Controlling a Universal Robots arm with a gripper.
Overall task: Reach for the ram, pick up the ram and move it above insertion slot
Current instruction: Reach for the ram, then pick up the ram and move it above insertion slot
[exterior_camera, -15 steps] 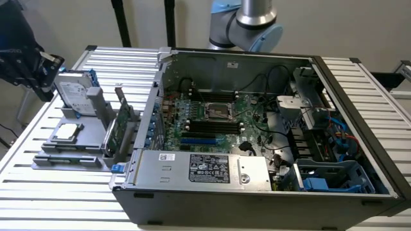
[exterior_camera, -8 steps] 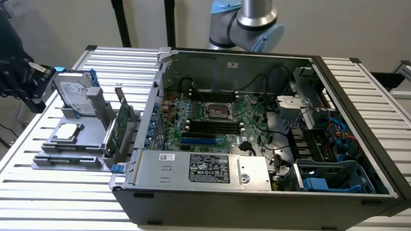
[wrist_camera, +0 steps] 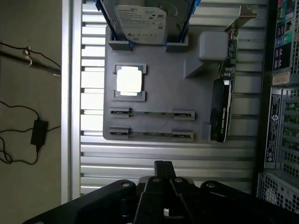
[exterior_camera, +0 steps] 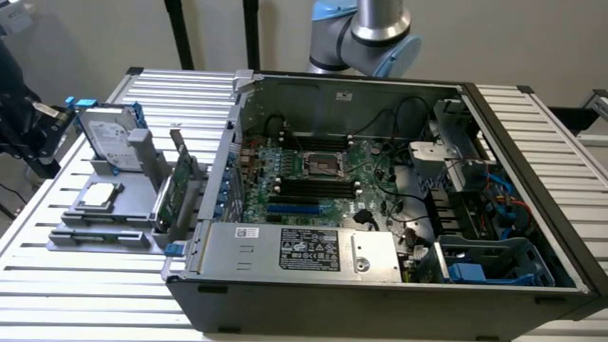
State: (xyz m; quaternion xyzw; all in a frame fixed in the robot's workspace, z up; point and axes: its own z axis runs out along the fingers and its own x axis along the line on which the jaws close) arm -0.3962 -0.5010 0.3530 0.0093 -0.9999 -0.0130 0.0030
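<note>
The hand [wrist_camera: 163, 166] hangs over the slatted tabletop [exterior_camera: 85, 292], its dark fingers pressed together with nothing between them. It sits just off the edge of the grey holder [wrist_camera: 159, 84], on the side where the ram lies, and does not touch it.

The ram [wrist_camera: 150, 113] stands on its edge in a pair of grey clips near that end of the holder, seen as a thin strip. A second like stick [wrist_camera: 150, 134] lies parallel to it, one row closer to the hand. Beyond them a square processor chip [wrist_camera: 129, 80] rests in its own recess. At the far end a silver hard drive [wrist_camera: 140, 21] leans in a blue frame.

A green card [exterior_camera: 181, 178] stands upright along the holder's right side, between the holder and the computer case [exterior_camera: 380, 306].

The case lies open on the tabletop, to the exterior view's right of the holder. Inside, the motherboard [exterior_camera: 371, 160] lies flat, and its long black memory slots [exterior_camera: 314, 187] run side by side near its middle. Part of the arm [exterior_camera: 366, 32] shows past the case's far wall.
</note>
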